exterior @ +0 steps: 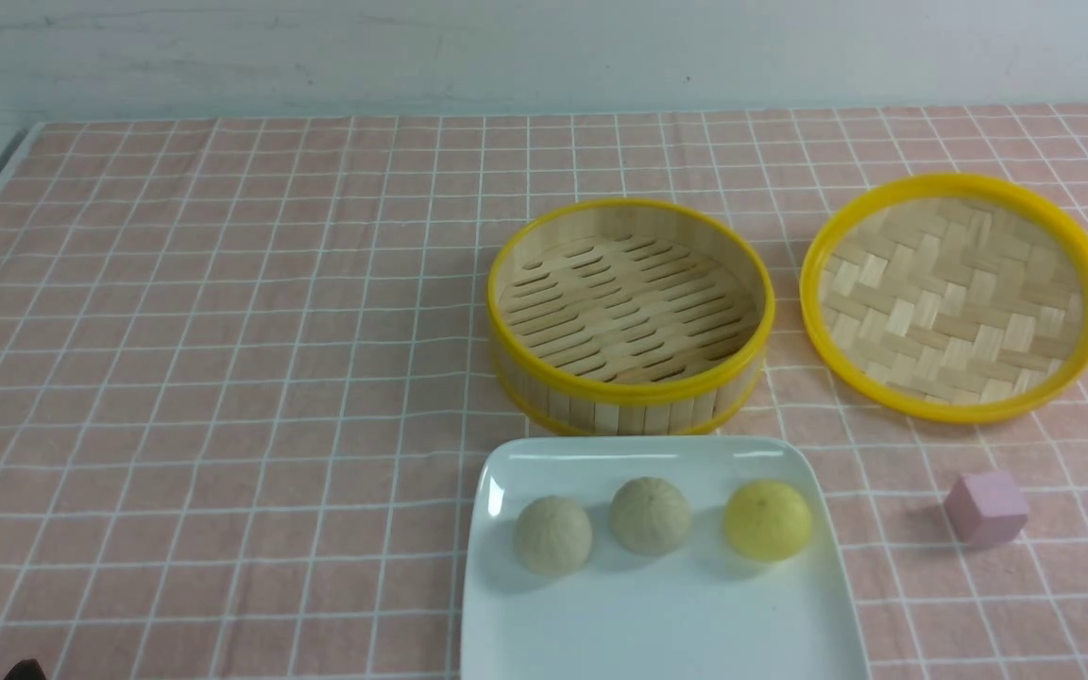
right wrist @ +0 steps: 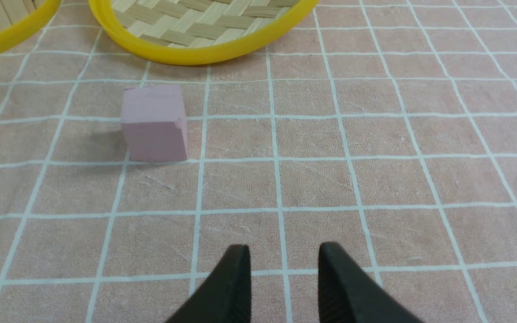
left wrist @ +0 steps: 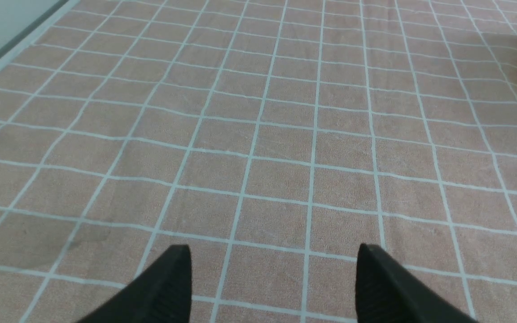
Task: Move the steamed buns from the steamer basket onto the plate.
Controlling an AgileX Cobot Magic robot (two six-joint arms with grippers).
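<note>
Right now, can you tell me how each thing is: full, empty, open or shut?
steamer basket: empty, uncovered
lid: off, lying beside the basket
plate: holds all three buns
beige buns: on the plate
yellow bun: on the plate
left gripper: jaws wide open, empty
right gripper: jaws slightly apart, empty

We see three buns (exterior: 650, 515) on the plate (exterior: 657, 623) — steamer basket (exterior: 630, 316) behind it. Ahead of our right gripper (right wrist: 284, 260), leftward — the cube (right wrist: 153, 123), the lid (right wrist: 202, 27) beyond.

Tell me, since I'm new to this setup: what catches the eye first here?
Three steamed buns, two beige and one yellow, sit in a row on the white plate at front centre. Just behind it stands the empty steamer basket, with its woven lid lying to the right and a pink cube nearer.
</note>
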